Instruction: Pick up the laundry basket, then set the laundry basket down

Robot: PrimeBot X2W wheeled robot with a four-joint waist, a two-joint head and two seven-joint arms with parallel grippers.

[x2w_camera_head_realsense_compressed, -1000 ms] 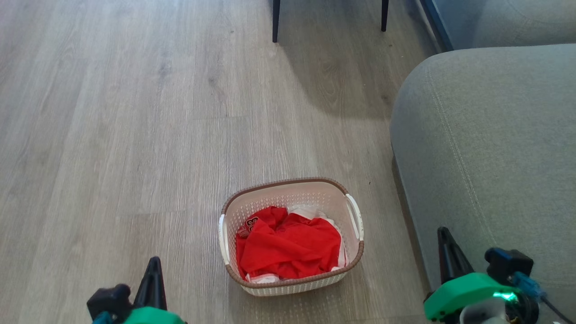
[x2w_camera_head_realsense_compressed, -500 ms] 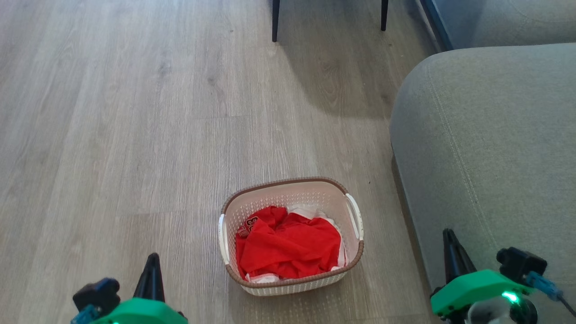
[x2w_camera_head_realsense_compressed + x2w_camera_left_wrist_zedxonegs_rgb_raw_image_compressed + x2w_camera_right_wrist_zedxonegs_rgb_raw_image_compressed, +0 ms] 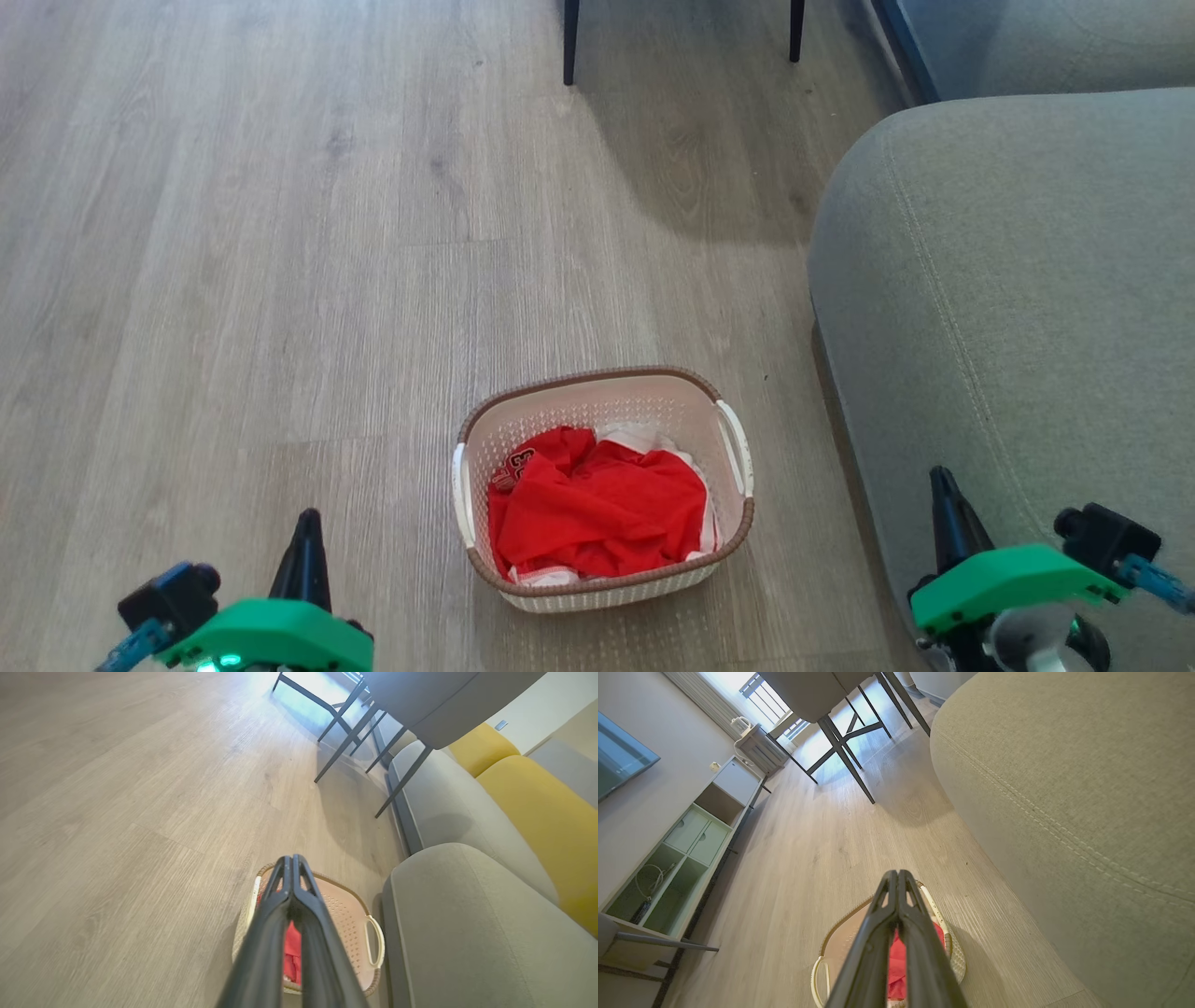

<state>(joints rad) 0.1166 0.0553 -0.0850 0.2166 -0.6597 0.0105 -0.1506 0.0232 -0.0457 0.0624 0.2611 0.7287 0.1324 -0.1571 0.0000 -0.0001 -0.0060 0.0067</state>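
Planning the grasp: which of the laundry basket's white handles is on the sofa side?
The right handle of the laundry basket, beside the grey sofa; the left handle faces bare floor.

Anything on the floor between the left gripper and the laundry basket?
Nothing. In the head view, the stretch from the left gripper to the laundry basket is bare wood floor.

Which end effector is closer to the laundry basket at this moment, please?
Left, it seems. The left end effector hangs over the floor just left of the laundry basket; the right end effector is farther off on its right, over the sofa edge.
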